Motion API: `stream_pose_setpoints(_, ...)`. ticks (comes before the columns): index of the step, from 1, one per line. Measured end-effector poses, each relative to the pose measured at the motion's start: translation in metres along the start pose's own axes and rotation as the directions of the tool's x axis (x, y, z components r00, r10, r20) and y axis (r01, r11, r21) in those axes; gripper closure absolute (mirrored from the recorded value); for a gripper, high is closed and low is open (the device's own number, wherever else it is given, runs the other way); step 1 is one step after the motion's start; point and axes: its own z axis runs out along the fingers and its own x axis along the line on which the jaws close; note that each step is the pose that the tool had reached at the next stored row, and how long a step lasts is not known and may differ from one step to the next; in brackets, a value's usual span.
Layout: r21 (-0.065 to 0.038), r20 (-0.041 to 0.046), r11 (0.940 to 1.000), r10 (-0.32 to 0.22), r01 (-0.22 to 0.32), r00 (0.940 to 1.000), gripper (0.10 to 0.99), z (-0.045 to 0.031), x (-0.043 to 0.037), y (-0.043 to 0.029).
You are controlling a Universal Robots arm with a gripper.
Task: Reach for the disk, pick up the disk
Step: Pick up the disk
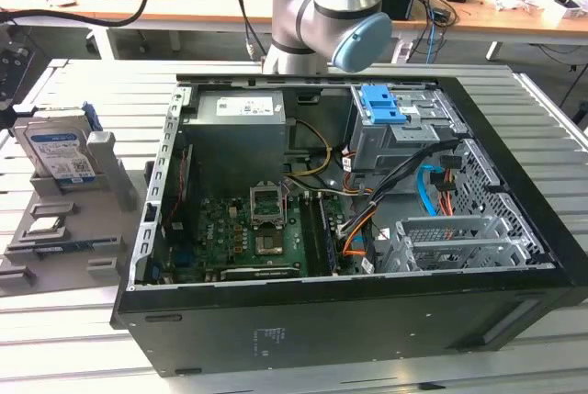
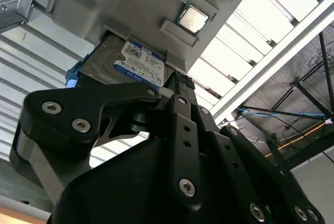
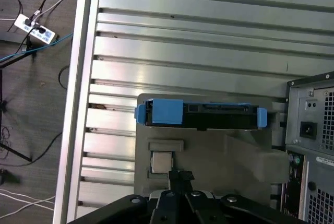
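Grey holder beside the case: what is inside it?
In the holder, the disk stands on edge in a slot, label showing; a chip lies flat in a square recess. The slot wall covers the disk's bottom edge.

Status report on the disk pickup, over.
Gripper short of the disk, not touching. Disk stands on edge in the grey holder beside the computer case. Silver chip lies nearby in the holder; nothing covers the disk.

Exterior view: high, set back, looking down over the case (image 1: 367, 320) — disk (image 1: 60, 153) at the exterior view's left. Both wrist views look closely past the gripper (image 3: 180, 175) (image 2: 177, 82) at that disk (image 3: 209, 115) (image 2: 136, 65).
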Motion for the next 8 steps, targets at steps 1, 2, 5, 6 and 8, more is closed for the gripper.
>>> stream_pose_setpoints(1,0.000,-0.0004,0.9999,-0.012,0.012,0.9999,0.980,0.0000,0.0000,0.0000)
stream_pose_setpoints(2,0.000,-0.0009,0.9997,-0.025,0.025,0.9997,0.980,0.0000,0.0000,0.0000)
stream_pose_setpoints(5,0.000,-0.0019,0.9987,-0.050,0.050,0.9987,0.980,0.0000,0.0000,0.0000)
stream_pose_setpoints(6,0.000,-0.0021,0.9984,-0.056,0.056,0.9984,0.980,0.0000,0.0000,0.0000)
stream_pose_setpoints(8,0.000,-0.0029,0.9970,-0.077,0.077,0.9970,0.980,0.0000,0.0000,0.0000)
